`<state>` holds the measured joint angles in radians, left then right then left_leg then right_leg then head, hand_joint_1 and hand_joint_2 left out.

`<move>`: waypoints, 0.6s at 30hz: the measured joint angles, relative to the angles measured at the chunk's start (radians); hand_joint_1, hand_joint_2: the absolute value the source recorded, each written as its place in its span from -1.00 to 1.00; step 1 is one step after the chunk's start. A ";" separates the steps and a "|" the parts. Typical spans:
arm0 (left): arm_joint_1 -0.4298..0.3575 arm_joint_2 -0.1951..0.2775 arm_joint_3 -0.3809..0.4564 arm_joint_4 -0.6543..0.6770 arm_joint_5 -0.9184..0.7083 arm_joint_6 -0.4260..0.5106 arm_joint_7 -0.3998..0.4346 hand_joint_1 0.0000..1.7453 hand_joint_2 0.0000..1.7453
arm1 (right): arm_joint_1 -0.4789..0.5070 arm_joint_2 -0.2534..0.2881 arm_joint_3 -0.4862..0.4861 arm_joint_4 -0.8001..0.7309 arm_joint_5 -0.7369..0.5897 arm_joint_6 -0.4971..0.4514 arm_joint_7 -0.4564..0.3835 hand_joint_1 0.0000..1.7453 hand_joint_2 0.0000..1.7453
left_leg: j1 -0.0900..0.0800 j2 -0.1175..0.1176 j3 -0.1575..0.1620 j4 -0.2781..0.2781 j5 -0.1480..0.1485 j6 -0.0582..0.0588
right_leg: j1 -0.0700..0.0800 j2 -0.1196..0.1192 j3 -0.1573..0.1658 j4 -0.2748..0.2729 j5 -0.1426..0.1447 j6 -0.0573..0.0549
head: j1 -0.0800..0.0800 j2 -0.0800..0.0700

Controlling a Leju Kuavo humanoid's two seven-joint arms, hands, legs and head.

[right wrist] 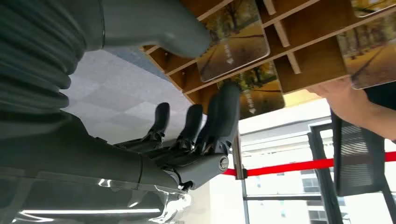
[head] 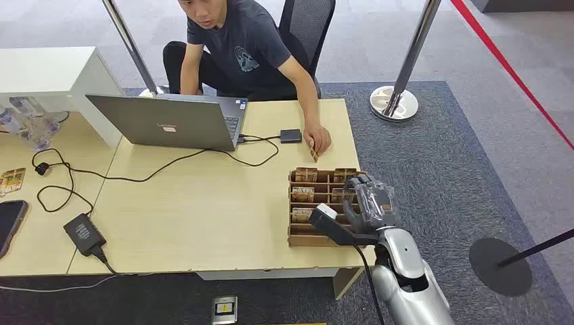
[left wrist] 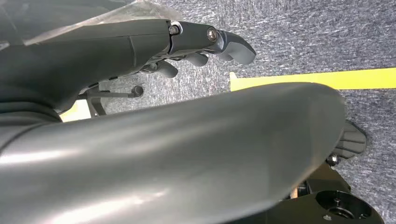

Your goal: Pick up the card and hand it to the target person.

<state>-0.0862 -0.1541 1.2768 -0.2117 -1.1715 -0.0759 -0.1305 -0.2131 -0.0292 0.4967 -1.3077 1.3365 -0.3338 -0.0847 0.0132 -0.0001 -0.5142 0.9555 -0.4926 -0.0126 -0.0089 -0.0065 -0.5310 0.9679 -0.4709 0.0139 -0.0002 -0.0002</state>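
Wooden and divided into small compartments, a card tray [head: 302,238] sits at the right edge of the desk [head: 203,210], toward its near corner, and holds several cards printed with an autumn-tree picture. One such card [right wrist: 233,39] shows large in the right wrist view, lying in its compartment beside the thick grey thumb of the right hand [head: 362,203]. That hand hangs over the tray's right side with its dark fingers [right wrist: 224,112] reaching down to the compartments, one fingertip touching another card's edge; the thumb stands apart from the fingers and nothing is pinched between them, so the hand is released, holding nothing. The silver right arm [head: 406,277] rises from the near right, just off the desk's edge.

At the desk's far edge sits a person [head: 244,47] in a dark T-shirt, whose hand [head: 317,141] rests on the desk just beyond the tray, a small card-like thing under the fingers. Beside that hand lies a small black box [head: 290,135], wired to a grey laptop [head: 169,120] in the middle of the far edge. A black power brick [head: 84,233] lies at the near left.

The left hand [left wrist: 205,42] hangs over grey carpet, fingers loosely curled, holding nothing.
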 joint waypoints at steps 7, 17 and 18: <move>0.000 0.000 -0.003 0.000 -0.002 -0.005 0.000 -1.00 -1.00 | -0.017 0.007 0.000 0.000 0.003 0.006 0.000 -0.08 1.00 | 0.000 0.000 0.000 0.000 0.000 0.000 | 0.000 0.000 0.000 0.000 0.000 0.000 | 0.000 0.000; 0.000 0.000 -0.009 0.000 -0.006 -0.005 0.000 -1.00 -1.00 | -0.066 0.029 0.001 0.039 -0.018 0.013 -0.024 -0.10 1.00 | 0.000 0.000 0.000 0.000 0.000 0.000 | 0.000 0.000 0.000 0.000 0.000 0.000 | 0.000 0.000; 0.000 0.000 -0.009 0.000 -0.005 -0.005 0.000 -1.00 -1.00 | -0.070 0.031 0.001 0.044 -0.020 0.014 -0.025 -0.10 1.00 | 0.000 0.000 0.000 0.000 0.000 0.000 | 0.000 0.000 0.000 0.000 0.000 0.000 | 0.000 0.000</move>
<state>-0.0858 -0.1545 1.2680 -0.2114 -1.1765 -0.0813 -0.1305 -0.2830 0.0015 0.4981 -1.2641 1.3169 -0.3202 -0.1093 0.0133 -0.0002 -0.5143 0.9555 -0.4924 -0.0128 -0.0089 -0.0065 -0.5310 0.9681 -0.4709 0.0139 -0.0001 0.0000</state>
